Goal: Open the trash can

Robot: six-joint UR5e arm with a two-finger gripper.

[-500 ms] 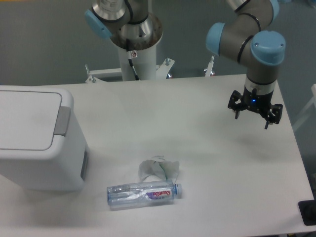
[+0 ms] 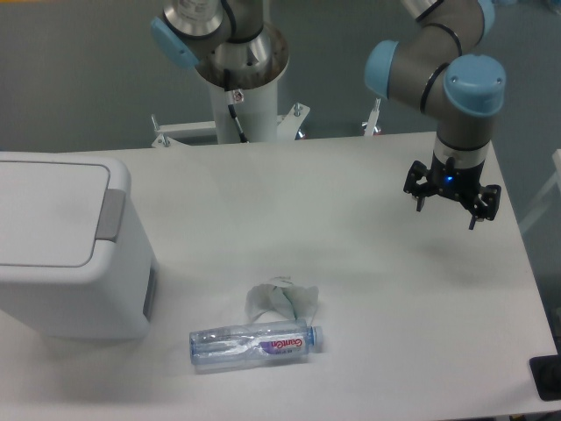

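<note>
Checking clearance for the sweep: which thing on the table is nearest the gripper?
The crumpled wrapper, just above the lying bottle. The trash can sits far left, farthest from the gripper hovering at the right.

One fixed camera only, mounted high over the near edge of the table (image 2: 368,289) and tilted down toward twelve o'clock; it takes in almost the whole tabletop from a middling distance; the arm's pedestal (image 2: 245,96) stands at twelve o'clock beyond the far edge; the trash can (image 2: 61,254) is cropped at nine o'clock; there is no second view to overlap with.
</note>
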